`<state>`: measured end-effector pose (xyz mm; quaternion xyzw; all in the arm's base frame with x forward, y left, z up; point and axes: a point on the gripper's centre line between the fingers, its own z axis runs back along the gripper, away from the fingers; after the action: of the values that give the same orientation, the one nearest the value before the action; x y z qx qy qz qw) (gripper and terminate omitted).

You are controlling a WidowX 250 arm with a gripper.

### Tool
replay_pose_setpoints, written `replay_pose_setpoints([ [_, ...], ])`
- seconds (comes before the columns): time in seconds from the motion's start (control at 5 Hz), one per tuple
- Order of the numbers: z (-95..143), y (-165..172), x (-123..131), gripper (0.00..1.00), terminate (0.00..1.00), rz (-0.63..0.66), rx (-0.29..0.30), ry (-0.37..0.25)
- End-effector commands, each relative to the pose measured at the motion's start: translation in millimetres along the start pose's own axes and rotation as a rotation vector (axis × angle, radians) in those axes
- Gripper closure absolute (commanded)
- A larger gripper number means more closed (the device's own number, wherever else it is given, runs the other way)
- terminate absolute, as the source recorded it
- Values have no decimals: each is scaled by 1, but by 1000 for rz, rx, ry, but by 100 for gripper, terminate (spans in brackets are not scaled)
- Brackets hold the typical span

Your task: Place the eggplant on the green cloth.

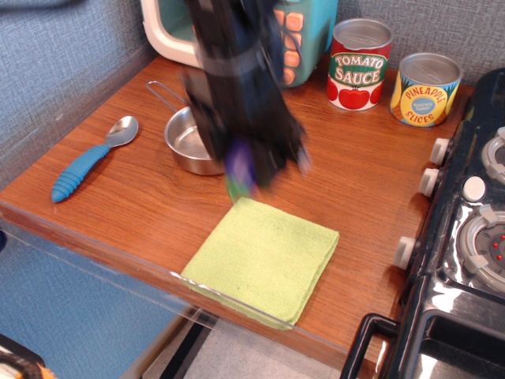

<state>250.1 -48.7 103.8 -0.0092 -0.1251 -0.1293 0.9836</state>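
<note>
My black gripper (245, 170) is motion-blurred and shut on the purple eggplant (239, 162), whose green stem end points down. It hangs just above the far left corner of the lime-green cloth (264, 257), which lies flat near the table's front edge. The arm hides most of the steel pan (183, 142) behind it.
A blue-handled spoon (88, 159) lies at the left. A toy microwave (170, 28) stands at the back, with a tomato sauce can (359, 63) and a pineapple slices can (425, 88) to its right. A black stove (465, 229) borders the right side.
</note>
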Motion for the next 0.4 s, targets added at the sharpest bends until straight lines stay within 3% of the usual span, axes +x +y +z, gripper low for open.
replay_pose_setpoints([
  [0.0, -22, -46, -33, 100, 0, 10, -3, 79],
  [0.2, -30, -39, -38, 100, 0, 41, 20, 103],
])
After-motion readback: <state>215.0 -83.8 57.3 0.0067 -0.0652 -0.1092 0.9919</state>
